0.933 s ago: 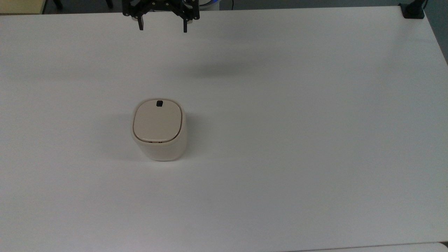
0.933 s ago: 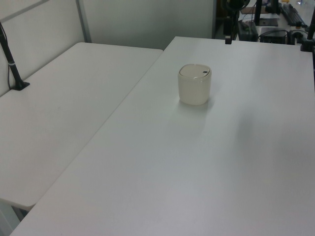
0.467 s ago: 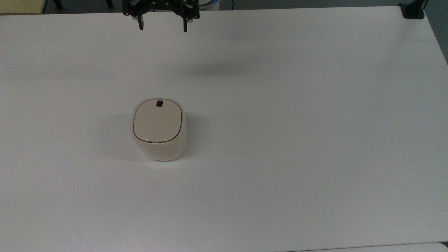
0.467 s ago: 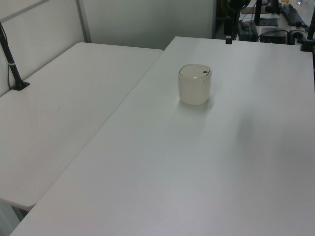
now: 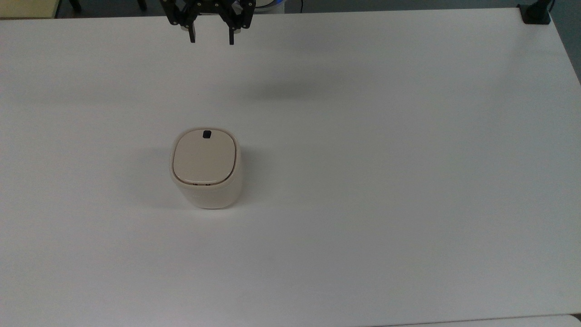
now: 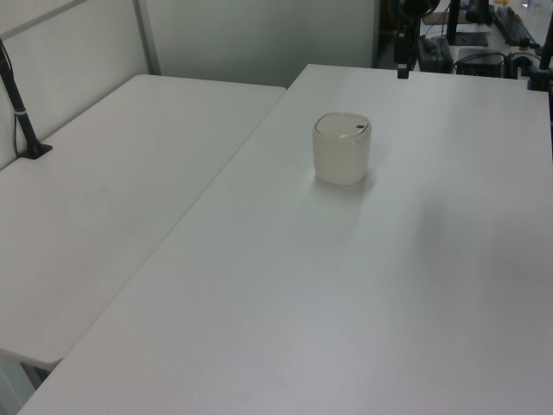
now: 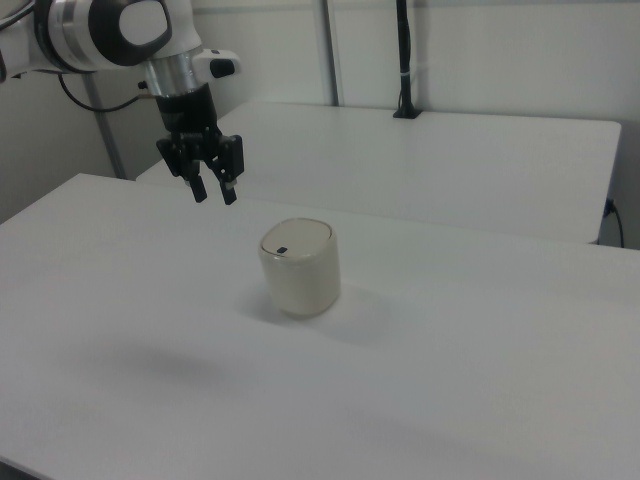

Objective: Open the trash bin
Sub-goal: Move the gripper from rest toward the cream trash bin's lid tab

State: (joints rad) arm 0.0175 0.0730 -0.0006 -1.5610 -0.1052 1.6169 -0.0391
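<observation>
Hovering high over the tabletop's (image 5: 408,136) far edge in the top view, your pincer (image 5: 212,42) hangs spread, holding nothing, fingers pointing down. The trash bin (image 5: 205,169) stands well apart from it, left of centre in the top view, lid (image 5: 204,157) flat and shut. Bring one fingertip over the black button (image 5: 207,134) at the lid's far edge and press straight down. In the right view the arm (image 7: 110,30) reaches in from the right view's left, wrist vertical.

obstacle: trash bin (image 5: 205,169), alone on the white table (image 5: 386,181)
above lid: open air
gripper (image 5: 212,40): high, well apart from bin
</observation>
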